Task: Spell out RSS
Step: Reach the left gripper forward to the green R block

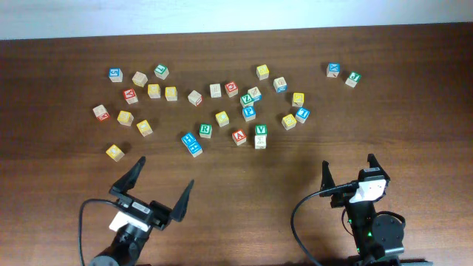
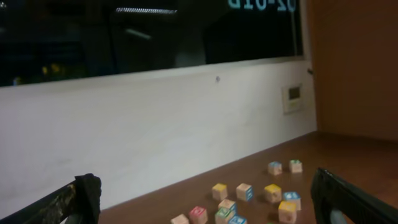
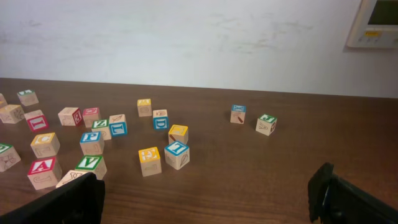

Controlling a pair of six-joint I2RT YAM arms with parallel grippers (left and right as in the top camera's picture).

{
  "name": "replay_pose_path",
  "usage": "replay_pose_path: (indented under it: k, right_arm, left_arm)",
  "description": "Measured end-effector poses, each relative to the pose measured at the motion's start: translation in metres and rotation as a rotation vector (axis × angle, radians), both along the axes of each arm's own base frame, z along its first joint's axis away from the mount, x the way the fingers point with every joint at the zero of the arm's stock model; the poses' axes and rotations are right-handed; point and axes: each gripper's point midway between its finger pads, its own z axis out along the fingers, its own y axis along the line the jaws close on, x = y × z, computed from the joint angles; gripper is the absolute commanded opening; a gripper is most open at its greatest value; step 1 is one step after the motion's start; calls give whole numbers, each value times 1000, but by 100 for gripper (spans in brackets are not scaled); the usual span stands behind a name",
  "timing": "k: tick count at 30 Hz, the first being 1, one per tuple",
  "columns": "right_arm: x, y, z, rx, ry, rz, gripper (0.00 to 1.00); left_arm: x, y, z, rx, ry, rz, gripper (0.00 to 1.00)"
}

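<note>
left gripper (image 1: 165, 171) and right gripper (image 1: 348, 161) at near table edge, jaws wide, gripping nothing.
green r cube (image 1: 205, 131) mid-scatter, just beside blue cube (image 1: 191, 143); yellow cube (image 1: 222, 118) near it, farther back; which yellow ones carry s: cannot tell.

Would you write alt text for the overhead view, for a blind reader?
Roughly thirty small alphabet cubes lie scattered across a dark wooden table; below them, the left gripper and right gripper are open, holding nothing.
</note>
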Motion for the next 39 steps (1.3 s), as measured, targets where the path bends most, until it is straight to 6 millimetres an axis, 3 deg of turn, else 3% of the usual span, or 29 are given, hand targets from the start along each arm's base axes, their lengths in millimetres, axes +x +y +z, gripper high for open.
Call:
replay_pose_path:
  k: [2, 6, 8, 10, 13, 16, 19, 21, 24, 28, 32, 36, 38, 39]
  right_arm:
    - [0, 0, 0, 0, -2, 0, 98]
    - [0, 0, 0, 0, -2, 0, 98]
    - [0, 0, 1, 0, -3, 0, 98]
    - [0, 0, 1, -1, -3, 0, 98]
    - [0, 0, 1, 0, -3, 0, 98]
    - [0, 0, 1, 0, -3, 0, 98]
    - [0, 0, 1, -1, -2, 0, 98]
    - [0, 0, 1, 0, -2, 0, 98]
    - [0, 0, 1, 0, -2, 0, 98]
    - [0, 0, 1, -1, -2, 0, 98]
    - [0, 0, 1, -1, -2, 0, 98]
    - [0, 0, 1, 0, -2, 0, 98]
    - [0, 0, 1, 0, -2, 0, 98]
    - [0, 0, 1, 0, -2, 0, 98]
  left_arm:
    - [-5, 2, 22, -13, 15, 6, 99]
    - [2, 13, 52, -60, 380, 74, 99]
    - [8, 11, 79, -15, 473, 70, 99]
    - [17, 10, 89, 14, 548, 66, 99]
    - [33, 9, 68, 36, 716, 61, 99]
    - [47, 8, 19, 64, 946, 46, 99]
    - [50, 5, -8, 127, 1135, 5, 99]
    - [53, 5, -6, 170, 1243, -22, 99]
    - [81, 0, 3, 180, 1297, -70, 99]
    - [87, -16, -2, 79, 1366, -164, 99]
    - [92, -12, 3, 4, 1407, -86, 99]
    - [95, -16, 13, 99, 1496, 55, 99]
    - [108, -22, 1, 177, 1572, 105, 99]
    - [121, -26, -17, 216, 1613, 128, 99]
